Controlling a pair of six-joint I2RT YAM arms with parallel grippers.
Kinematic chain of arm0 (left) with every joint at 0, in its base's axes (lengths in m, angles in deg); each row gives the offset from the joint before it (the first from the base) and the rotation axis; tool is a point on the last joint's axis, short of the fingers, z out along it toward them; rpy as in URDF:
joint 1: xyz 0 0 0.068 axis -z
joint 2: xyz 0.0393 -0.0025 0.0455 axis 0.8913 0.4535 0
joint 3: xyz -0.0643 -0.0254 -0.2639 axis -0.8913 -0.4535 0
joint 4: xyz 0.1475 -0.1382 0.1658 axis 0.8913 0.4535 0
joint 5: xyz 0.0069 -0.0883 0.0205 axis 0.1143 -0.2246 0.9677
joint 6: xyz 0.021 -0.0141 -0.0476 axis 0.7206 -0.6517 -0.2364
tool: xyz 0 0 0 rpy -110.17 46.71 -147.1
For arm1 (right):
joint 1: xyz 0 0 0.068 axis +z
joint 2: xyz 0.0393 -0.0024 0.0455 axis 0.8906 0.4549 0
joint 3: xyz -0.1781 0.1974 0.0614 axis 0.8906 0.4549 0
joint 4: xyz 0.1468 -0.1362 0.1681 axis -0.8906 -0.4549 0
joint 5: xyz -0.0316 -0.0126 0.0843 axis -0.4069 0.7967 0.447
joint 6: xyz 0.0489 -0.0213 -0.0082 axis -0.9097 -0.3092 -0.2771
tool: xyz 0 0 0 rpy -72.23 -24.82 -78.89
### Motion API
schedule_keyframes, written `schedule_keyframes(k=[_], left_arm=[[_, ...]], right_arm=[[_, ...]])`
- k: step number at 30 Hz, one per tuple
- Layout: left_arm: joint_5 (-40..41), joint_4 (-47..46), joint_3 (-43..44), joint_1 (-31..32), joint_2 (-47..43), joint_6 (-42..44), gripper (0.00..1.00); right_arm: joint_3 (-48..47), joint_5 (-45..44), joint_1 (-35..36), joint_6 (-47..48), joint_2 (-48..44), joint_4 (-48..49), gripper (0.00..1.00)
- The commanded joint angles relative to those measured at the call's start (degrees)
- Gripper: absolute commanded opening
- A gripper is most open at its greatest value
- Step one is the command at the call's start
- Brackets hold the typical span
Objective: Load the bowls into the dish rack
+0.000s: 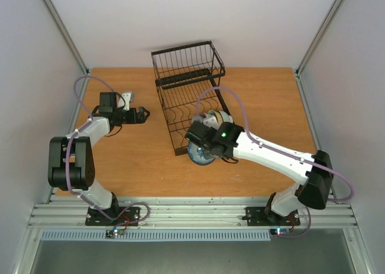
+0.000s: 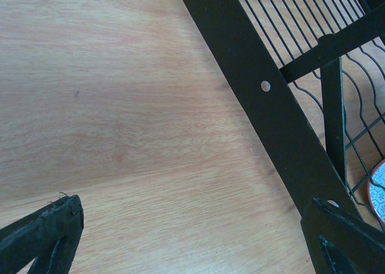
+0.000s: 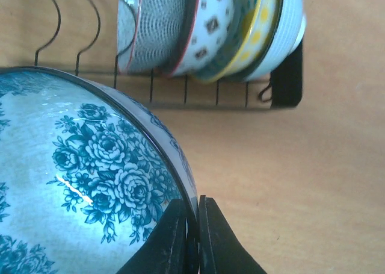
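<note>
In the top external view, a black wire dish rack (image 1: 180,99) is seen at the middle of the wooden table (image 1: 120,159), towards the far side. At the rack's near end a blue-and-white floral ceramic bowl (image 1: 197,155) is held by the right gripper (image 1: 201,146). The loading of this bowl is judged to be the step in hand. The left gripper (image 1: 143,114) is seen left of the rack, carrying nothing.

In the left wrist view, the left jaws are spread wide over bare wood, with nothing between them. The rack's flat frame is crossed diagonally. A red-rimmed sliver of a bowl is cut off at the right edge.

In the right wrist view, the right jaws are clenched on the floral bowl's rim. A row of about four patterned ceramic bowls (image 3: 210,30) is stood on edge in the rack. Free wavy dividers are shown beside the row. A lift, a tilt onto edge and a lowering into a free slot are judged to be called for. Most of the floral bowl is cut off, and whether it rests on the table cannot be told.
</note>
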Motion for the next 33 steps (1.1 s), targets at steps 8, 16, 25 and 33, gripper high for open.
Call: schedule_keyframes(k=[8,16,25,33], left_arm=[[-0.3,-1.5,0.6,0.2,0.3,0.5,0.99],[-0.4,-1.6,0.7,0.2,0.8,0.5,1.0],[-0.5,-1.2,1.2,0.2,1.3,0.5,0.99],[-0.9,-1.4,1.1,0.2,1.3,0.4,0.99]], right_arm=[[-24.7,-23.6,0.8,6.4,21.7,-11.9,0.01],[-36.5,-31.9,1.5,9.3,32.5,-17.7,0.01],[-45.7,-36.7,3.6,10.5,40.7,-22.8,0.01],[-54.2,-40.3,5.3,11.4,47.9,-28.1,0.01]])
